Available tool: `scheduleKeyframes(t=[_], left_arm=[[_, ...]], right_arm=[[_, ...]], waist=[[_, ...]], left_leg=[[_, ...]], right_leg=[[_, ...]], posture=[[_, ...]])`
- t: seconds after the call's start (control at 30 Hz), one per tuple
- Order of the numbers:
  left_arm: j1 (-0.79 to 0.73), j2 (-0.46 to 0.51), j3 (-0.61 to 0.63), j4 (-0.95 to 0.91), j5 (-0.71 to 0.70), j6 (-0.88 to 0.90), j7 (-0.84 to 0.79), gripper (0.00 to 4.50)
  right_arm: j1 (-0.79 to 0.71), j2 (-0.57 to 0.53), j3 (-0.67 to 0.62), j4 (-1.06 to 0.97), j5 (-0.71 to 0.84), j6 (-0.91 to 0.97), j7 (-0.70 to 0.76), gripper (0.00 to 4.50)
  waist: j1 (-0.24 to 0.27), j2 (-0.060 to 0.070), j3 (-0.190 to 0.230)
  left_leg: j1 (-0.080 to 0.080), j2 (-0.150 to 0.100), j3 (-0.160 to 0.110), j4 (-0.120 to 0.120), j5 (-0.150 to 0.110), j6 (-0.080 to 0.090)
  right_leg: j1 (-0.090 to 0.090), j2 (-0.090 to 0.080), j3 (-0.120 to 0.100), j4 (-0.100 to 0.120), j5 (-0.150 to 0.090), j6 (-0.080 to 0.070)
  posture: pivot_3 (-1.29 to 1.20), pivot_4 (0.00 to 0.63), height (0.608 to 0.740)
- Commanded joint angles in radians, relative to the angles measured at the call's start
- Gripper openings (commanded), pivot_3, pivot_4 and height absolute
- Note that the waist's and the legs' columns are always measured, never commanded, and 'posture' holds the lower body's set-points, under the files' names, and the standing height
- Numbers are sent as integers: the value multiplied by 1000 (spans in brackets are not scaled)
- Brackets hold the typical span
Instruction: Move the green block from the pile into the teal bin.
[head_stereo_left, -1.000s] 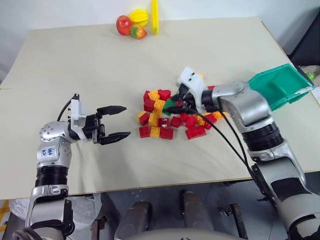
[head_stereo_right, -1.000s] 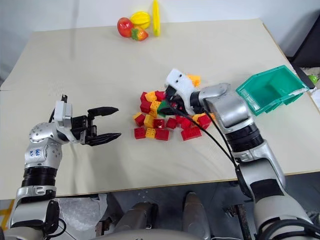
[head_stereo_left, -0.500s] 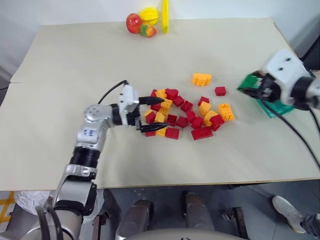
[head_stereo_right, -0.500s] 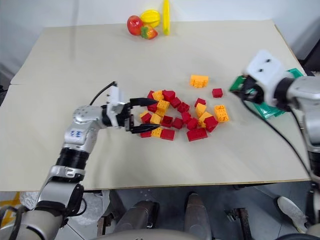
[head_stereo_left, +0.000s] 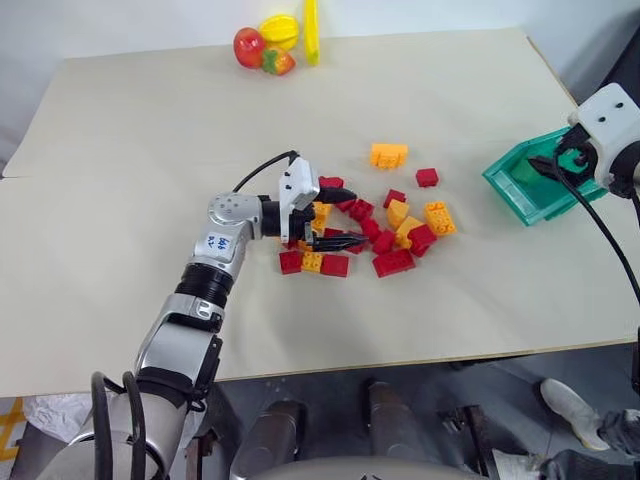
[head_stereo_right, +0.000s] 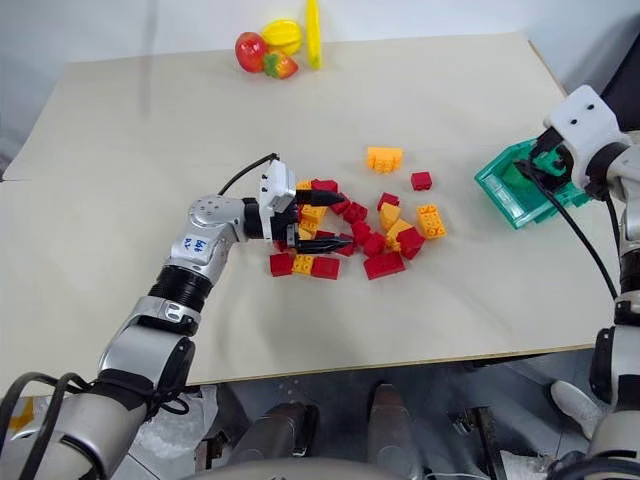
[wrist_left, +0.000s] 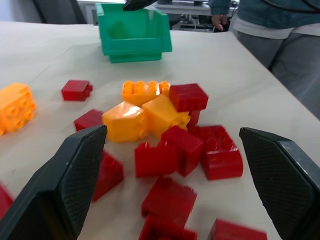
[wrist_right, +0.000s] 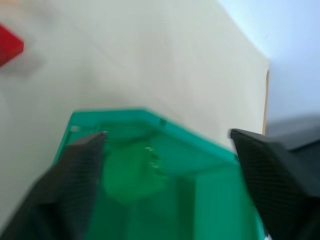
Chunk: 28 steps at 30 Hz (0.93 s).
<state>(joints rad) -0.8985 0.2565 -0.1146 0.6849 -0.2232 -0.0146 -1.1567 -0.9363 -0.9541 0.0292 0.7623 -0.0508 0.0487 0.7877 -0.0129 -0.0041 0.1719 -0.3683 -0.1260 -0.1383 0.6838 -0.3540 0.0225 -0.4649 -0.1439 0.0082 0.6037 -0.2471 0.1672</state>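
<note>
1. Right wrist view: the green block (wrist_right: 132, 175) now lies blurred inside the teal bin (wrist_right: 210, 165), released; its orientation cannot be told.
2. Right gripper (head_stereo_left: 560, 165), moved from the pile (head_stereo_left: 375, 225), hangs spread over the bin.
3. Left gripper (head_stereo_left: 335, 215) now straddles the pile, fingers apart.

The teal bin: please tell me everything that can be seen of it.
The teal bin is a rectangular tray of glossy teal-green plastic with sloping walls and a thick rim. It sits upright on the beige table near its right edge, apart from the pile of red and orange bricks. The open right gripper hangs just over it. A blurred green shape, likely the green block, lies inside against the wall.
</note>
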Motion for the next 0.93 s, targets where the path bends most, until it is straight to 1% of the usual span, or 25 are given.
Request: scheduleKeyframes(t=[0.03,0.07,0.13,0.23,0.3,0.33,0.4,0.43,0.5,0.63,0.77,0.93], left_arm=[[23,28,37,-50,-19,10,3,4500],[36,34,45,-67,-22,18,10,4500],[79,61,62,-127,-40,61,12,4500],[133,110,98,-204,-71,160,26,4500],[171,155,118,-249,-80,226,38,4500],[184,169,123,-265,-79,236,47,4500],[224,203,165,-286,-94,128,12,4500],[236,215,182,-290,-103,94,0,4500],[271,270,212,-289,-110,137,-2,4500],[358,343,240,-324,-133,149,-38,4500],[413,387,265,-340,-152,169,-56,4500],[456,422,294,-347,-167,161,-58,4500]], right_arm=[[0,-16,-38,-47,17,-26,14,4480],[17,-16,-47,-82,28,-6,21,4480],[89,-13,-85,-235,89,83,52,4480],[247,-7,-151,-517,226,230,133,4480],[357,-5,-199,-657,307,273,177,4480],[390,-4,-216,-696,331,284,185,4480],[470,18,-265,-755,404,258,227,4480],[500,26,-284,-771,432,249,246,4480],[623,44,-315,-803,497,209,342,4480],[742,37,-307,-768,502,124,452,4480],[742,40,-296,-705,500,76,499,4480],[717,48,-291,-649,488,51,493,4480]], waist=[[2,0,0],[4,0,0],[9,0,0],[11,0,0],[11,0,0],[11,0,0],[12,0,0],[13,0,0],[16,0,0],[15,0,0],[14,1,0],[13,1,0]], left_leg=[[0,0,0,0,0,0],[0,0,0,0,0,0],[0,0,-1,0,0,0],[-1,0,-2,0,0,0],[-2,0,-3,1,0,0],[-1,0,-3,1,0,0],[-1,0,-3,3,0,0],[-1,0,-3,4,0,0],[0,0,-3,5,0,0],[0,0,-3,6,0,0],[1,0,-2,8,0,0],[2,1,-2,10,0,-1]], right_leg=[[0,0,0,0,0,0],[0,0,0,-1,0,0],[0,0,0,-1,0,0],[0,0,-1,-1,0,0],[0,0,-2,0,0,0],[0,0,-2,0,0,0],[1,0,-1,1,0,0],[1,0,-1,1,1,0],[3,0,-2,1,2,0],[4,0,-1,2,2,0],[4,0,-1,3,3,0],[4,1,-1,3,3,-2]], posture=[[0,150,740],[0,150,740],[0,150,740],[0,150,740],[0,150,740],[0,150,740],[0,150,740],[0,150,740],[0,150,740],[0,150,740],[0,150,740],[0,150,740]])
